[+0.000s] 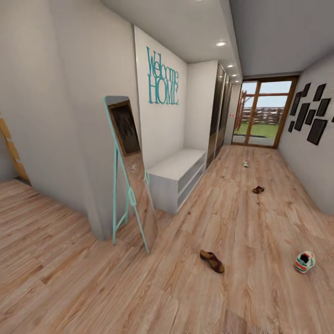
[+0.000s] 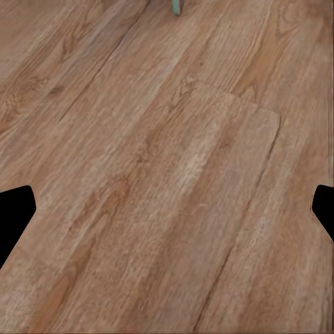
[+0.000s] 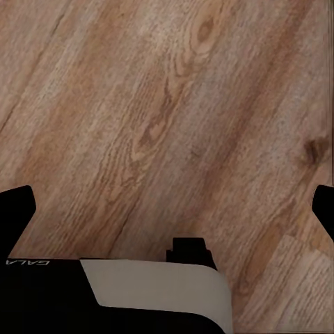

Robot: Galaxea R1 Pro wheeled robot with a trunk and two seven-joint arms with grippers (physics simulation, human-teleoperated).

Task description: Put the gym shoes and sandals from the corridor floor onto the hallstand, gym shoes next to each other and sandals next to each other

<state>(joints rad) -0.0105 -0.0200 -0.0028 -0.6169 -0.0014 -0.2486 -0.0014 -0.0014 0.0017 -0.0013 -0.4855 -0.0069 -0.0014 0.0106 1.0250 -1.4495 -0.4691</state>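
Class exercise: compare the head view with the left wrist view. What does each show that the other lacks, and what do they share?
Head view: two brown sandals, two gym shoes, the white bench, the leaning mirror and a glass door. Left wrist view: the left gripper, open, with dark fingertips at the frame edges. Shared: the wood-plank floor.

Down on the wood-plank corridor floor (image 1: 260, 222), a brown sandal (image 1: 212, 260) lies flat in the foreground, and off to its right sits a white gym shoe (image 1: 304, 261) with green stripes and an orange patch, well apart from it. Further along, a second brown sandal (image 1: 258, 189) rests mid-corridor, and beyond it, near the glass door, a second gym shoe (image 1: 245, 163) shows small and indistinct. The pale bench-like shoe rack (image 1: 178, 178) stands against the left wall with two open shelf bays.
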